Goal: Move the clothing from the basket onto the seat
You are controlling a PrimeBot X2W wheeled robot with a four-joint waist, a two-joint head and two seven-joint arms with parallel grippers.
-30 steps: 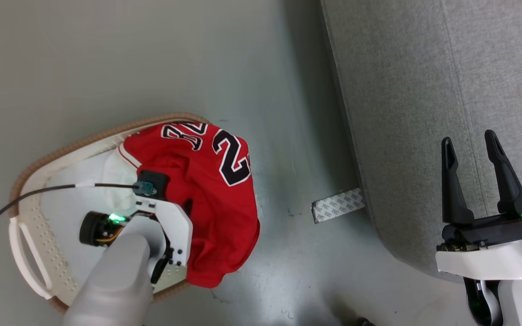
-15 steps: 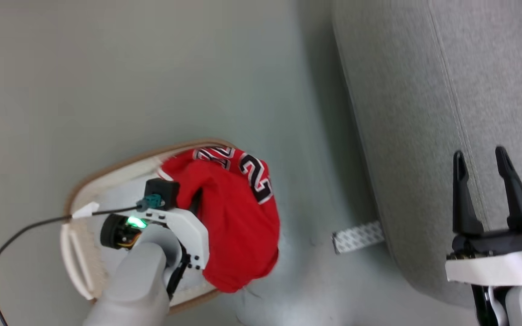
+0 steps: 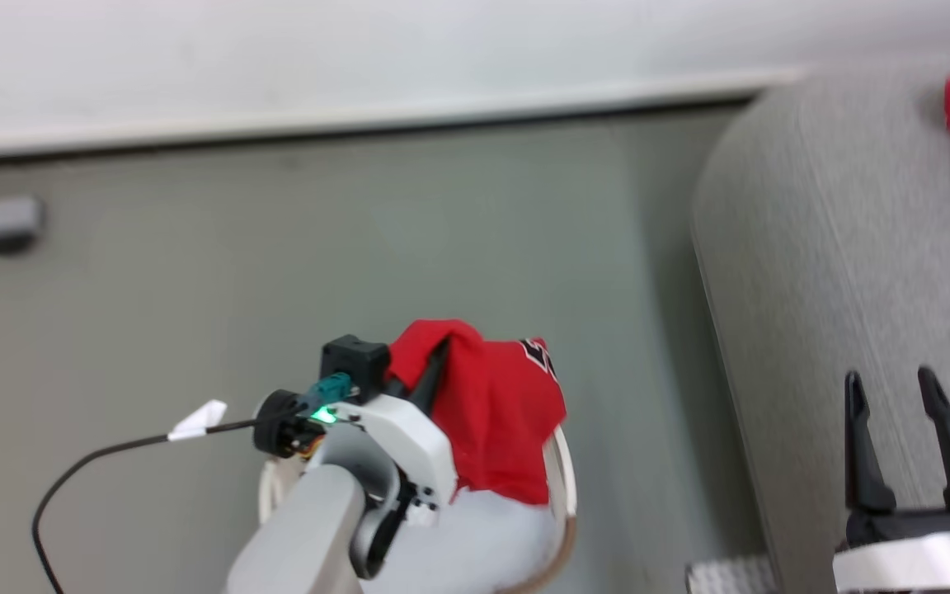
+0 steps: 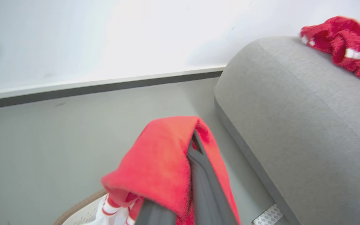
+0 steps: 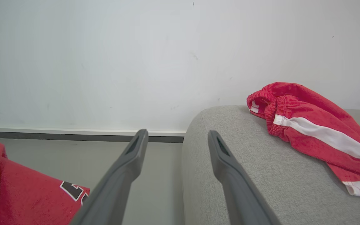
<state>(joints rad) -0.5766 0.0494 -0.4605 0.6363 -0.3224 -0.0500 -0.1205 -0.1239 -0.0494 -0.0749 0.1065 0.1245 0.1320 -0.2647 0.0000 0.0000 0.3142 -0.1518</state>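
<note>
Red jersey (image 3: 496,421), soft, black-and-white numeral partly showing at its right edge, hangs bunched from left claw (image 4: 195,139), which is pinched shut on a fold. Its long axis runs down from the claw, hem over the basket (image 3: 562,487). Red shorts (image 5: 308,125) with a white stripe along their length lie crumpled on the grey seat (image 3: 813,289). Right claw (image 3: 891,379) wide, empty.
</note>
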